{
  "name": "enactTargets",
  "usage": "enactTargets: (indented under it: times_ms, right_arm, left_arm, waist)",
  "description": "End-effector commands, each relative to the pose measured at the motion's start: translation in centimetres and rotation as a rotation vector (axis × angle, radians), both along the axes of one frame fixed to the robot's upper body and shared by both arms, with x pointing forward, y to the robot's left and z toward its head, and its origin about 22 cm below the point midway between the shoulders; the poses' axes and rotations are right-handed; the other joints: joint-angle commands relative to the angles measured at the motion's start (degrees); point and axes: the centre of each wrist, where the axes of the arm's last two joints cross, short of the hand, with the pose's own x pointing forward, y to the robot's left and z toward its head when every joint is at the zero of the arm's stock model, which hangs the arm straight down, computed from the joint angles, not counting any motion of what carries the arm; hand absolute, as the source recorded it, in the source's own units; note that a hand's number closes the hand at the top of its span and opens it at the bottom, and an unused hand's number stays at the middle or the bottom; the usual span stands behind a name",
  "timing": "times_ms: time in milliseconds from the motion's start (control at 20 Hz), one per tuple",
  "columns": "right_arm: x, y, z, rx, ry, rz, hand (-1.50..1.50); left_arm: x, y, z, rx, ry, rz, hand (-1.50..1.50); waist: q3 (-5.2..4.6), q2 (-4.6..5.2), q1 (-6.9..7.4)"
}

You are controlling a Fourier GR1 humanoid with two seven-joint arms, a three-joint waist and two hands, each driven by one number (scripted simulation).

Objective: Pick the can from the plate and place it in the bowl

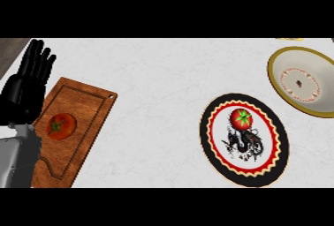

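At the frame's left edge the left hand rested, fingers straight and apart, beside a cutting board bearing a tomato. Right of centre, the can stood on the plate; the bowl lay upper right. The right hand was unseen. A reach might tip the can.

Bright even light, faint shadows, no glare.

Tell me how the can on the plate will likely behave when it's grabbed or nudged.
The can stands upright on the plate, seen end-on with a red top, so it probably looks rigid and won't squash. Its round body would likely roll if tipped over. The plate seems glossy, so a nudge may slide the can rather than topple it.
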Motion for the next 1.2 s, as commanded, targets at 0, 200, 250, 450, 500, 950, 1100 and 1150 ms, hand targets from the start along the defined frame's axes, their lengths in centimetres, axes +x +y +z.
enactTargets:
  times_ms: [0, 200, 250, 450, 500, 950, 1100, 1150]
  right_arm:
    - [0.7, 0.5, -0.4, 0.101, 0.146, 0.261, 1.50]
    - [2.5, 2.4, 0.0, 0.048, 0.203, 0.293, 1.50]
    - [2.8, 2.6, -0.3, 0.059, 0.215, 0.315, 1.50]
    - [4.8, 4.7, -3.2, 0.038, 0.274, 0.348, 1.50]
    - [4.9, 4.9, -4.2, 0.031, 0.288, 0.363, 1.50]
    - [8.4, 8.8, -9.5, -0.120, 0.297, 0.320, 1.50]
    - [9.1, 9.8, -12.9, -0.042, 0.368, 0.210, 1.50]
    - [9.4, 10.3, -13.0, -0.016, 0.388, 0.219, -1.50]
  left_arm:
    - [0.1, 0.0, -0.1, 0.021, 0.003, 0.007, 0.00]
    - [-0.1, -0.3, -0.6, 0.013, -0.005, -0.011, 0.00]
    - [0.5, -0.7, -0.1, 0.006, -0.002, -0.003, 0.00]
    - [0.1, -0.1, -0.4, -0.003, 0.013, -0.004, 0.00]
    - [0.2, -0.6, 0.0, 0.005, 0.011, -0.001, 0.00]
    - [0.0, 0.9, -0.9, 0.015, 0.001, 0.031, 0.00]
    - [0.9, 0.2, 0.0, 0.005, 0.005, 0.040, 0.00]
    - [-0.3, -0.2, -2.4, 0.001, 0.016, 0.017, 0.00]
  waist:
    - [0.00, -0.02, 0.09]
    - [-0.19, -0.15, 0.87]
    - [-0.13, -0.14, -0.06]
    - [-0.14, -0.30, 0.16]
    - [-0.07, -0.43, -0.46]
    - [-0.11, -0.46, -1.20]
    - [-0.07, -0.21, -1.48]
    - [-0.13, -0.40, -1.50]
